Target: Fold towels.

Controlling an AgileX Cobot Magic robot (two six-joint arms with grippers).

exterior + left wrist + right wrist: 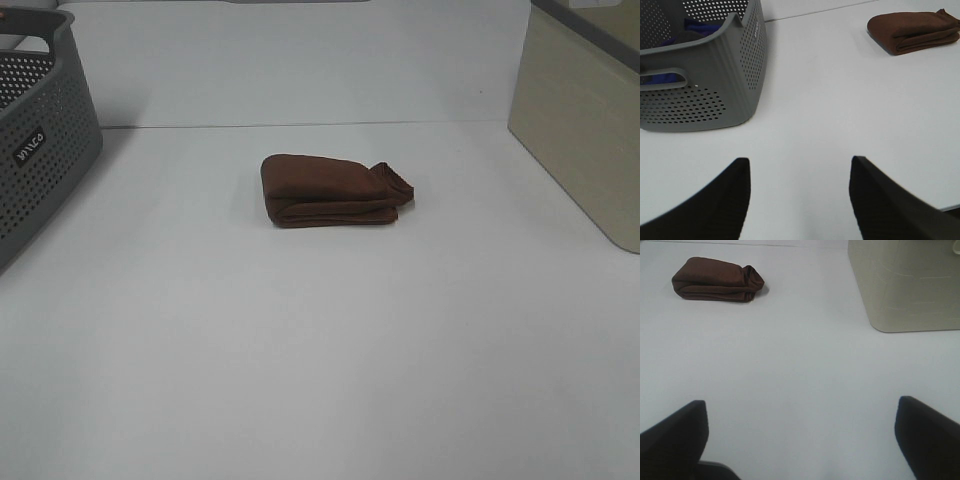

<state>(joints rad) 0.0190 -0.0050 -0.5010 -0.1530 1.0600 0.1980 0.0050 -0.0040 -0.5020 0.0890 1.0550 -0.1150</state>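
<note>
The right pincer [800,440] gapes wide over the white table [790,370], folded brown towel [717,280] well beyond.

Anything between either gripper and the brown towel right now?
Nothing visible. The towel lies folded on bare white table. The left gripper and right gripper are both open, with only table between each and the towel. The grey basket and beige bin stand off to the sides.

We take this for a lab test bench. A bare white table [320,380] carries only a perforated grey basket [40,160] and beige bin [580,140] at its edges
</note>
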